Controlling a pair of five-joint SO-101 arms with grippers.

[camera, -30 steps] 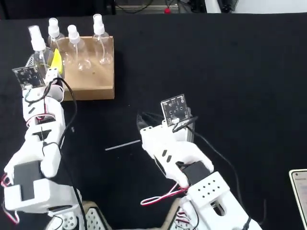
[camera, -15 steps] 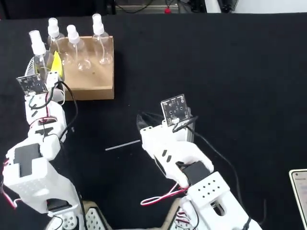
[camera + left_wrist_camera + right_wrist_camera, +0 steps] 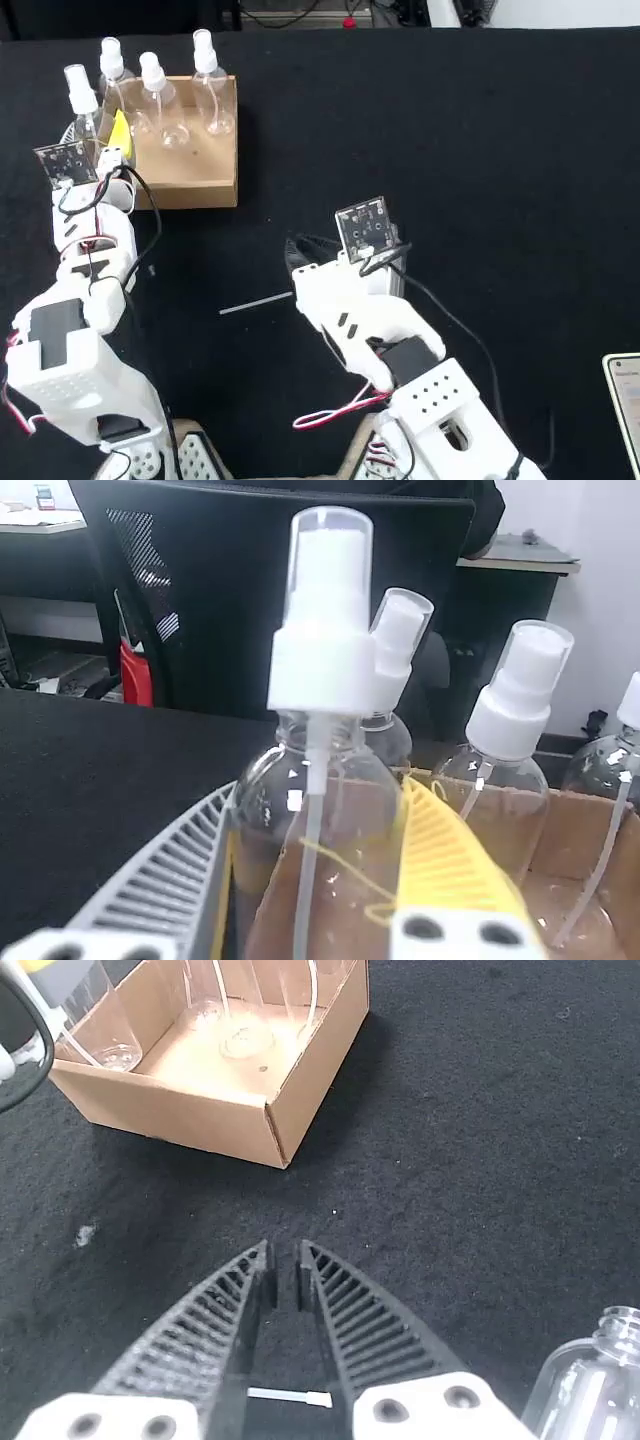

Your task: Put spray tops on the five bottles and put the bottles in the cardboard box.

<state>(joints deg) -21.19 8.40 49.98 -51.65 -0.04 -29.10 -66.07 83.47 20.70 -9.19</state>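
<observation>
My left gripper (image 3: 93, 130) is shut on a clear bottle (image 3: 82, 100) with a white spray top, held upright at the left edge of the cardboard box (image 3: 190, 165). In the left wrist view the bottle (image 3: 318, 670) sits between the grey and yellow fingers of the left gripper (image 3: 320, 805). Three capped bottles (image 3: 155, 95) stand inside the box. My right gripper (image 3: 283, 1260) is shut and holds nothing, low over the black table. An uncapped bottle (image 3: 590, 1375) stands beside it.
A thin white tube (image 3: 255, 303) lies on the black table left of the right arm, seen under the right gripper as the tube (image 3: 290, 1397). A white flat object (image 3: 625, 390) lies at the table's right edge.
The left arm changed posture and the held bottle shifted slightly toward me, staying at the box's left edge. The right arm has not moved.
</observation>
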